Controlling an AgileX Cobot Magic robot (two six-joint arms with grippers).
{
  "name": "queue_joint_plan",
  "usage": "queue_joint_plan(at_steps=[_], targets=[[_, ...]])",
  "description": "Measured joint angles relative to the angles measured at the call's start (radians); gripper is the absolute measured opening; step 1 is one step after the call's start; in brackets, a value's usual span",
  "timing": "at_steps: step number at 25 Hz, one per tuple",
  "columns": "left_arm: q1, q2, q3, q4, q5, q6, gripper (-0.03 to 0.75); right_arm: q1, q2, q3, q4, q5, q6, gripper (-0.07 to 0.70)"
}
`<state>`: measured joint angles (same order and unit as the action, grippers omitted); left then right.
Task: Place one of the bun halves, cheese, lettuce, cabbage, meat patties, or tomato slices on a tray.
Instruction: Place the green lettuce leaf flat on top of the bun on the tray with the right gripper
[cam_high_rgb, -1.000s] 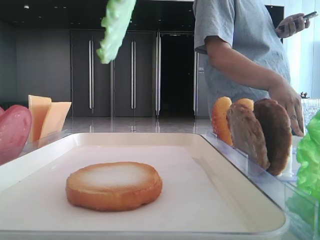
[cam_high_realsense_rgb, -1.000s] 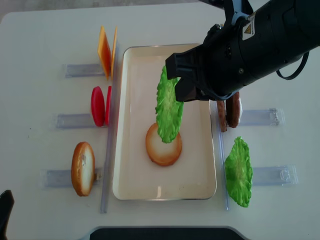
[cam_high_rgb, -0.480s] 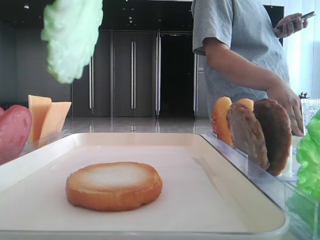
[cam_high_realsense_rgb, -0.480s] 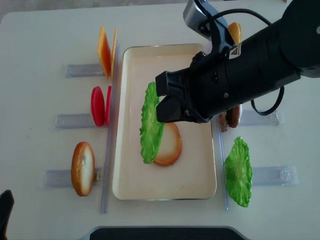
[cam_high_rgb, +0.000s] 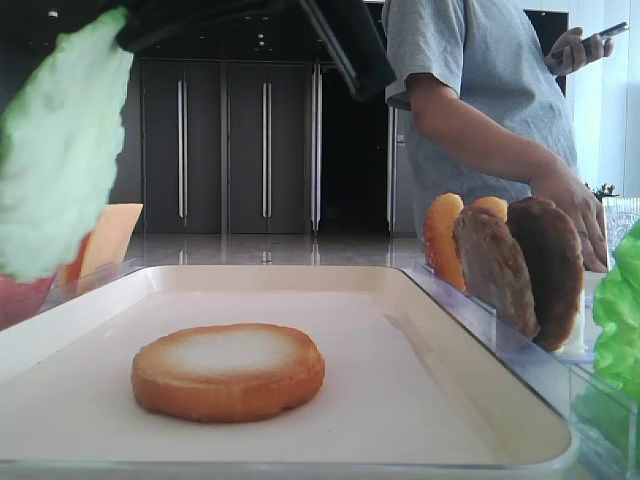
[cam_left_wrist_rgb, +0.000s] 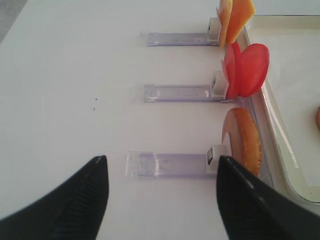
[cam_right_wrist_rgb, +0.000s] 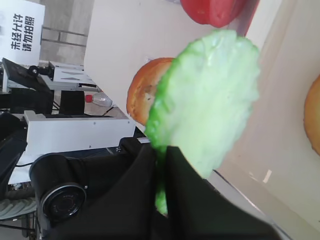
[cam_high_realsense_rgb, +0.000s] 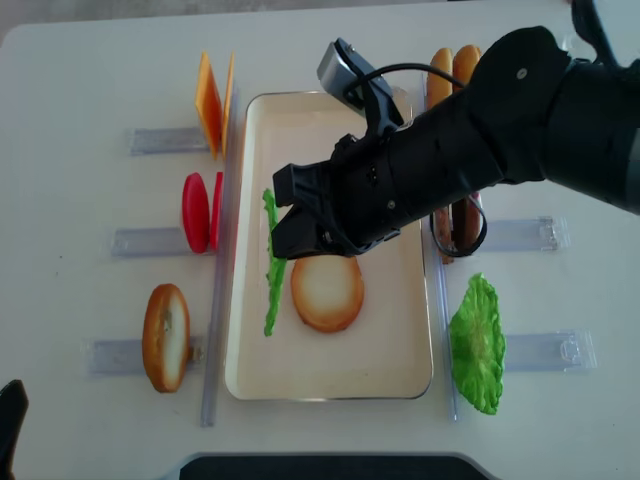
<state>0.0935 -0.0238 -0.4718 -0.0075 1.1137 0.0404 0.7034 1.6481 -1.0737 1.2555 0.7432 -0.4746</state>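
My right gripper is shut on a frilly green lettuce leaf, which hangs edge-down over the left part of the cream tray. In the right wrist view the lettuce is pinched between the black fingers. A bun half lies flat on the tray just right of the leaf, whitish face up. My left gripper is open above a clear holder, left of an upright bun half. I cannot pick out any cabbage.
Cheese, tomato slices and a bun half stand in holders left of the tray. Meat patties, two more bun halves and another green leaf are on the right. A person stands behind, hand by the patties.
The right gripper has carried the lettuce left and down, from above the bun half to the tray's left side. The left gripper and the bun half on the tray have not moved.
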Motion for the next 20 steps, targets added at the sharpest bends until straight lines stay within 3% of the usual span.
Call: queue_joint_plan(at_steps=[7,20], targets=[[0.000,0.000,0.000,0.000,0.000,0.000,0.515,-0.050,0.072,0.000,0.076,0.030,-0.123,0.026],[0.000,0.000,0.000,0.000,0.000,0.000,0.515,-0.095,0.080,0.000,0.045,0.074,-0.161,0.026]])
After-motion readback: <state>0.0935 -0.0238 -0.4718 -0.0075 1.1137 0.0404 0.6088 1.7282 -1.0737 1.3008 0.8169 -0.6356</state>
